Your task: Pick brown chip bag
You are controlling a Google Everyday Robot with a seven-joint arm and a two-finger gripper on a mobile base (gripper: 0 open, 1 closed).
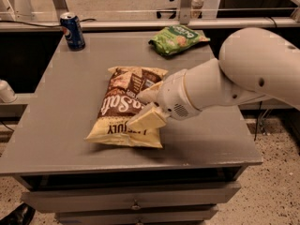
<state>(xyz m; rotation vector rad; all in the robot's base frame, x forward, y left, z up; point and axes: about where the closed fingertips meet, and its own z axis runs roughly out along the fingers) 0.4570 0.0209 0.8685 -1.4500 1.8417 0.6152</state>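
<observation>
- The brown chip bag [119, 110] lies flat near the middle of the grey table [65, 107], a little toward the front edge. Its dark brown middle faces up, and one pale yellow end points at the front.
- The gripper [147, 106] sits at the bag's right edge, reaching in from the right on a thick white arm [243, 74].
- Its two pale fingers [146, 120] are spread apart, one higher and one lower, with a strip of the bag showing between them. They have not closed on anything.
- I cannot tell whether the fingertips touch the bag or sit just above it.
- A blue soda can [72, 30] stands upright at the far left corner, well apart from the bag.
- A smaller green snack bag [178, 39] lies near the back edge, behind the arm.
- Beneath the tabletop, a drawer front [136, 198] faces forward.
</observation>
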